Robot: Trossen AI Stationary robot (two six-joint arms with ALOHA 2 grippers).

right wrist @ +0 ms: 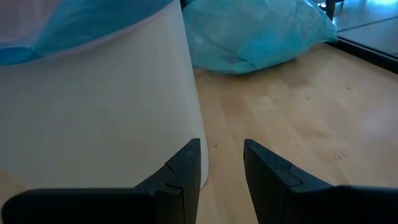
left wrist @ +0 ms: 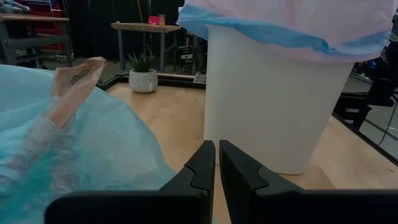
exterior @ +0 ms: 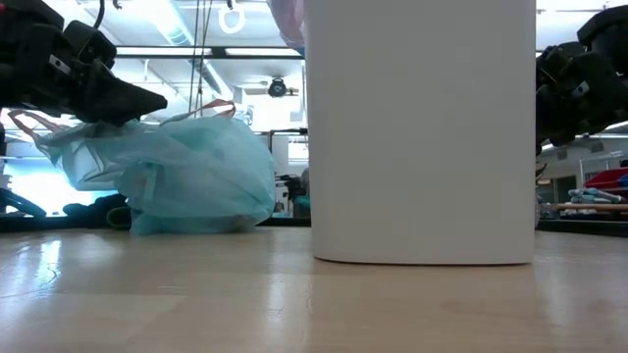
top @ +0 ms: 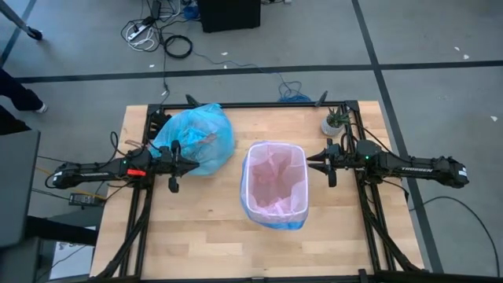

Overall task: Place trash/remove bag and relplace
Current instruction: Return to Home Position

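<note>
Front of table [top: 196,236]: bare wood, nothing standing on it.

Mid-table: white bin [exterior: 422,127], upright. A pale pink liner [top: 275,185] with a blue band is folded over its rim and hangs down inside. Seated all round as far as the overhead view shows.

Left gripper [left wrist: 216,163]: off the bin's left side and level with it, pointing at it. Fingers pressed together, only a sliver between them, holding nothing. The full bag lies right beside and partly under this arm.

Right gripper [right wrist: 222,158]: off the bin's right side, near the wall but not touching. Fingers a little apart, nothing between them.

Back left: light-blue bag [top: 200,137], bulging, slumped on the wood, clear of the bin. Its pinkish handles stick up at the top. Contents can't be made out through the plastic, and I see no loose trash elsewhere.

Back right corner: small potted plant [top: 334,122].

Progress, my reading: old bag out, fresh liner in, both hands free. The job looks essentially done. What's left seems only pulling the arms to rest, unless the full bag is meant to leave the table.
</note>
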